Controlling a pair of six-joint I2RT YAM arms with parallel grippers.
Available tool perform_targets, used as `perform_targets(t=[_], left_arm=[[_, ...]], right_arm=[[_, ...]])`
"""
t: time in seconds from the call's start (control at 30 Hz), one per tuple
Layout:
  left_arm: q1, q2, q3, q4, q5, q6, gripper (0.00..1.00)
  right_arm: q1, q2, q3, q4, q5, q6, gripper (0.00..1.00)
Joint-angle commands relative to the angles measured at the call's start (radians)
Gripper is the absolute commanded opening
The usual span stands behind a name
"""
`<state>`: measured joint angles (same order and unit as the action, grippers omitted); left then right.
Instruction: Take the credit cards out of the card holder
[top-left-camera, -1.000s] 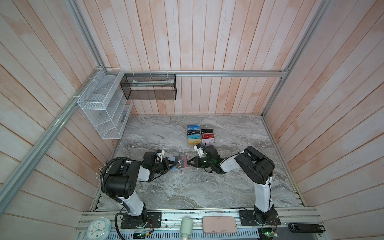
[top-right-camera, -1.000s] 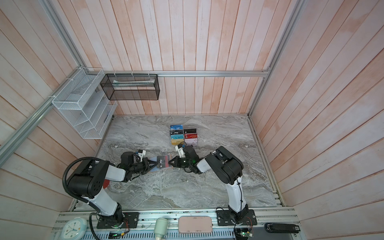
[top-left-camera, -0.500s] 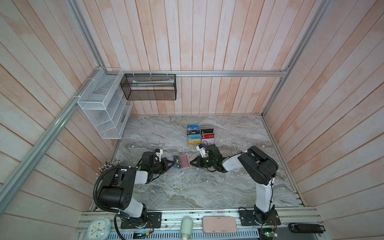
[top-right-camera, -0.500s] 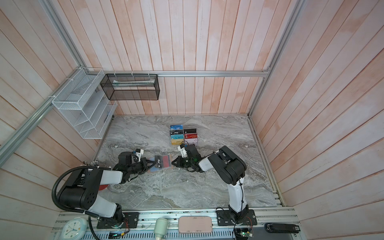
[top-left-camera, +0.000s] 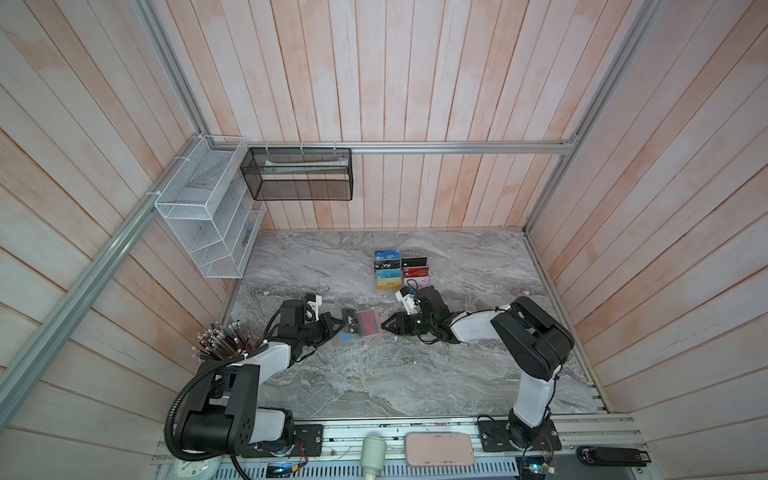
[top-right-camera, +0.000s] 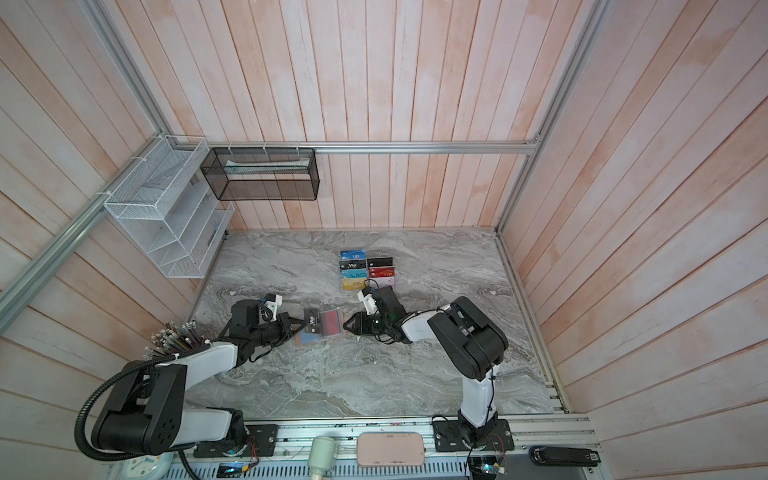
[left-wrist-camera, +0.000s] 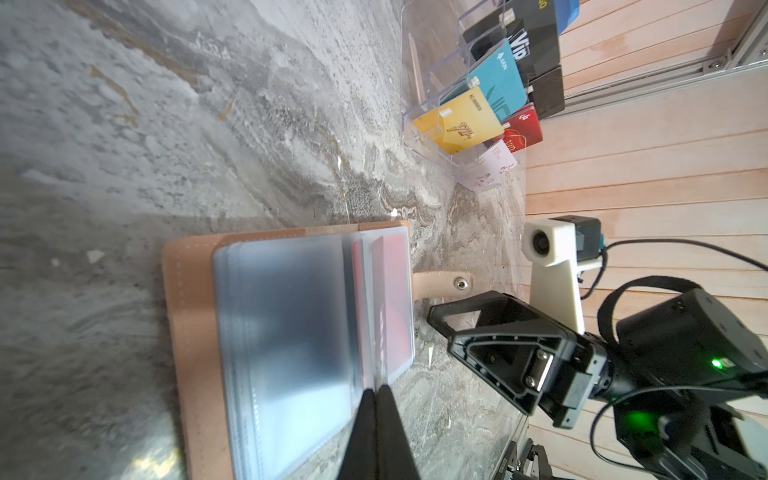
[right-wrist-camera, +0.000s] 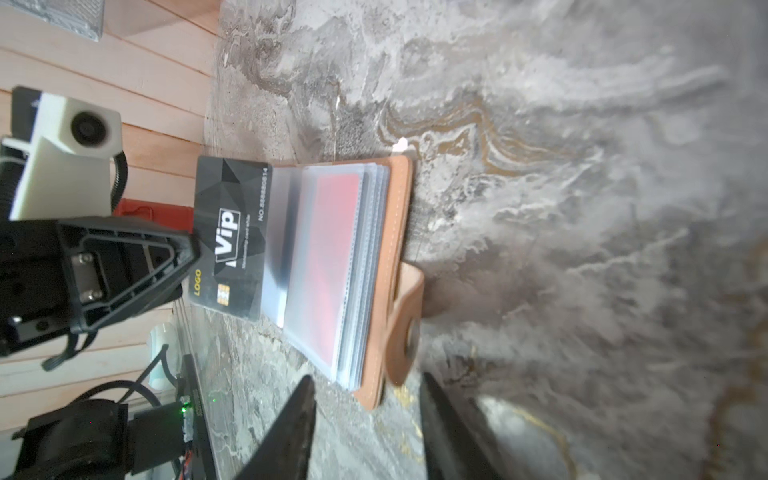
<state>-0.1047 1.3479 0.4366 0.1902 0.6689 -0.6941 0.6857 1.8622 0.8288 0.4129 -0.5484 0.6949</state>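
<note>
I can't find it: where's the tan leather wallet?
In both top views the tan leather card holder lies open in the middle, between the left gripper and right gripper.

Was robot test booth, dressed up as desk corner. Pale plank walls (top-left-camera: 374, 83) closed in three sides; aluminium frame rails (top-left-camera: 457, 146) ran along their joins. Tabletop (top-left-camera: 374, 382) was grey marble-look. Left arm (top-left-camera: 232, 415) and right arm (top-left-camera: 532, 340) stood bolted to metal rail (top-left-camera: 415, 432) at near edge, wiring bare. Office props: white wire rack (top-left-camera: 199, 216) hung on left wall, black mesh basket (top-left-camera: 297, 174) on far wall, pencil bunch (top-left-camera: 218, 343) near left, stapler (top-left-camera: 611, 457) near right.
</note>
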Motion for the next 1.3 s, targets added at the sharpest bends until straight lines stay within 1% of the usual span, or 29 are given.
perform_targets(t=[0.0,0.07,0.17,0.37,0.47,0.6,0.7,0.87,0.97,1.07,1.17,1.27], left_arm=[[0.005,-0.035,0.043,-0.101,-0.026,0.063,0.0],[0.005,-0.036,0.056,-0.125,-0.031,0.068,0.0],[0.001,-0.045,0.074,-0.148,-0.033,0.068,0.0],[-0.029,-0.089,0.15,-0.237,-0.101,0.096,0.0],[-0.067,-0.102,0.22,-0.294,-0.152,0.137,0.0],[-0.111,-0.078,0.341,-0.379,-0.204,0.226,0.0],[-0.143,-0.048,0.434,-0.44,-0.248,0.327,0.0],[-0.19,-0.003,0.549,-0.489,-0.281,0.554,0.0],[-0.219,0.037,0.619,-0.53,-0.295,0.714,0.0],[-0.256,0.082,0.686,-0.555,-0.337,0.851,0.0],[-0.281,0.124,0.749,-0.561,-0.342,0.985,0.0],[-0.3,0.168,0.81,-0.559,-0.379,1.099,0.0]], right_arm=[[-0.004,-0.056,-0.017,-0.045,0.011,-0.025,0.56],[-0.005,-0.084,-0.019,-0.065,0.017,-0.034,0.64],[-0.007,-0.122,-0.02,-0.091,0.023,-0.051,0.74],[-0.033,-0.207,-0.019,-0.165,0.034,-0.09,0.9],[-0.063,-0.261,-0.023,-0.205,0.04,-0.106,0.95],[-0.116,-0.335,-0.029,-0.274,0.064,-0.128,0.97],[-0.172,-0.399,-0.044,-0.311,0.079,-0.13,0.97],[-0.25,-0.481,-0.044,-0.377,0.118,-0.151,0.98],[-0.277,-0.508,-0.03,-0.414,0.133,-0.166,0.98],[-0.297,-0.524,-0.023,-0.426,0.135,-0.169,0.98],[-0.312,-0.526,-0.009,-0.444,0.136,-0.17,0.98],[-0.322,-0.53,0.014,-0.472,0.144,-0.182,0.98]])
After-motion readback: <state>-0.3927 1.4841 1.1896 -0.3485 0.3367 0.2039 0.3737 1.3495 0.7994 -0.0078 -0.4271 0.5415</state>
